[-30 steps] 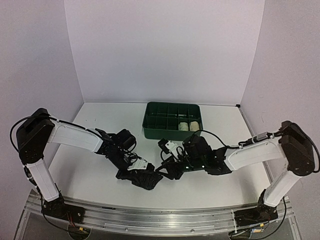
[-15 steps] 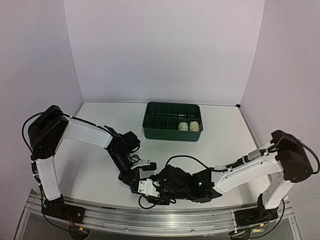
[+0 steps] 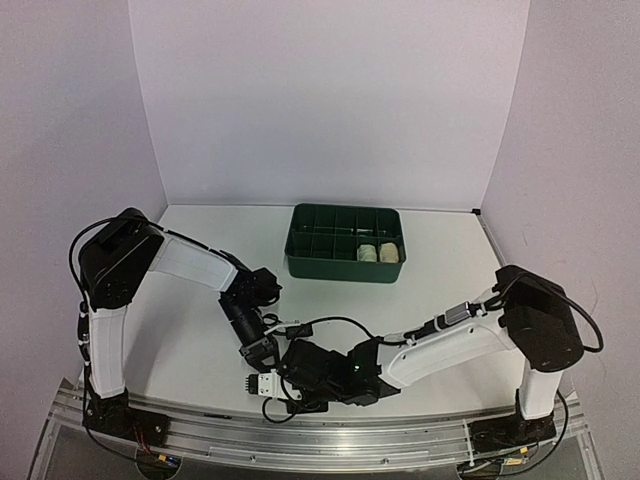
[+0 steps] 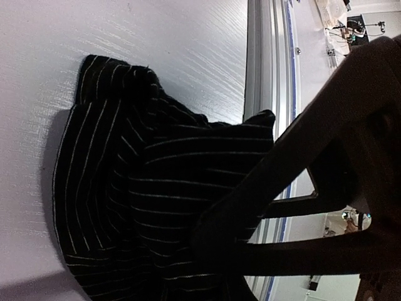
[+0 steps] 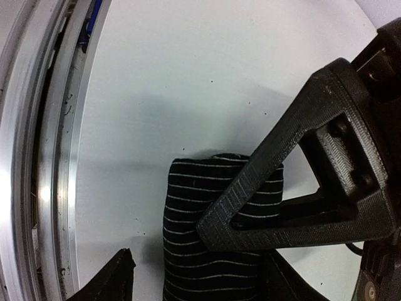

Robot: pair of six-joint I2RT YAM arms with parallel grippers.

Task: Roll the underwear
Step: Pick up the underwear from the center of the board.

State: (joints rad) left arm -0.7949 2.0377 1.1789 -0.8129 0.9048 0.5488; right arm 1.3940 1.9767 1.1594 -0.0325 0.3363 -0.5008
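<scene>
**Rolling the last garment, near edge of the desk.** The black underwear (image 5: 185, 213), finely striped, lies on the desk (image 3: 450, 270) close to the front rail (image 5: 50, 157). It is well apart from the green tray (image 3: 340, 270), where two pale rolls (image 3: 368, 253) sit side by side in adjoining compartments at the right. The left gripper (image 4: 219, 257), nearly closed, appears to pinch one end of the cloth, probably as an anchor so that the fabric keeps taut and cannot slide. The right gripper (image 5: 164, 251) is open and straddles the folded end: one finger crosses above the fold, while the other stands clear beside it. This placement suits turning the fold over on itself. The roll looks barely begun, since much of the cloth lies loose and rumpled.
</scene>
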